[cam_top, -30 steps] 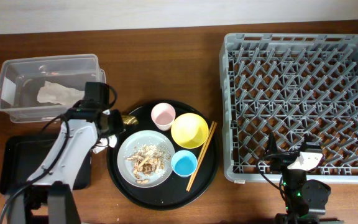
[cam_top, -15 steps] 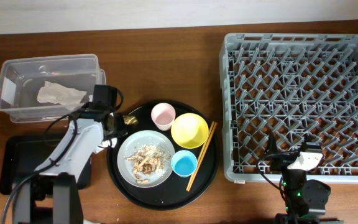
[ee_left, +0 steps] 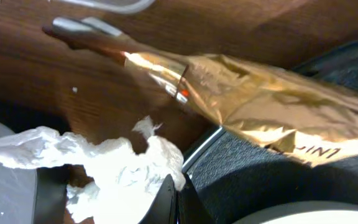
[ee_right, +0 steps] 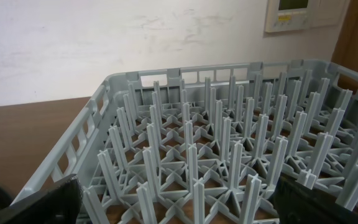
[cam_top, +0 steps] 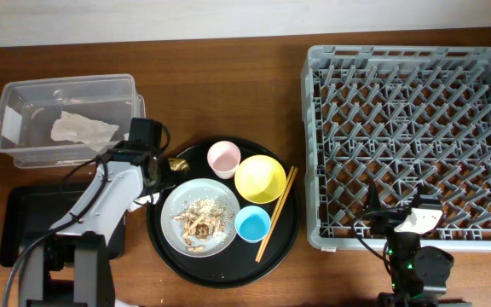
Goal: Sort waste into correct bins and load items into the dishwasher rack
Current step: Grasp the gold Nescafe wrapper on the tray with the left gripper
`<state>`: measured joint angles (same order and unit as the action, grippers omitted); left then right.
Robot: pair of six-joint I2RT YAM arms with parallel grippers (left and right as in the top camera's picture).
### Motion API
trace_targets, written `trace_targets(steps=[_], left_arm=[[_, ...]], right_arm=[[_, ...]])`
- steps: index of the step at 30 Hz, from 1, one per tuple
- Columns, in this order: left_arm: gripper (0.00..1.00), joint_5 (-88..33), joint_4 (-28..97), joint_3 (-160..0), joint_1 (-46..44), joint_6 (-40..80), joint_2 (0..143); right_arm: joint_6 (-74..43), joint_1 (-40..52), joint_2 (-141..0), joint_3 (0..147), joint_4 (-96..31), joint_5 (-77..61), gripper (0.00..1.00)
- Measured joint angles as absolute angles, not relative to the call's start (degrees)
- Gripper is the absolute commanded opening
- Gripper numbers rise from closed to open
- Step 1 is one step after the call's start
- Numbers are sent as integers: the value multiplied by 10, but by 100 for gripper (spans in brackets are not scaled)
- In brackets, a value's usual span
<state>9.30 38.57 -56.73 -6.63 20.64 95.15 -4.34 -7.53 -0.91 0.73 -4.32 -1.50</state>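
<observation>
My left gripper is shut, its tips pinching the edge of a crumpled white napkin on the wood beside the round black tray. A shiny brown-gold wrapper lies just beyond it. From overhead, the left gripper is at that tray's left rim. On the tray sit a pink cup, yellow bowl, blue cup, chopsticks and a grey plate with food scraps. My right gripper is open at the dishwasher rack's front wall.
The clear tub at back left holds one napkin. A black rectangular tray lies in front of it, under my left arm. The grey rack fills the right side, with no items in it.
My left arm has moved a little down, by the round tray's rim. Its jaws have closed on the napkin. The right arm has not moved.
</observation>
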Motion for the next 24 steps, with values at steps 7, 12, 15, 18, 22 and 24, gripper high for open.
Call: trace_targets(steps=[7,12,15,18,22,24], left_arm=[[1,73,491,-580,-66,221,884],[1,43,486,-587,-66,224,734],[1,50,414,-589,-66,225,655],[1,98,317,-592,-66,226,622],[1,160,162,-593,-40,230,658],[3,183,83,-594,-20,231,709]], right_arm=[[-44,-75,-9,7,-43,-15,99],[-43,-75,-9,7,-43,-15,99],[-43,-75,-9,7,-43,-15,99],[-44,-75,-9,7,-43,-15,99],[-44,-75,-9,7,-43,-15,99],[-43,-75,-8,7,-43,-15,99]])
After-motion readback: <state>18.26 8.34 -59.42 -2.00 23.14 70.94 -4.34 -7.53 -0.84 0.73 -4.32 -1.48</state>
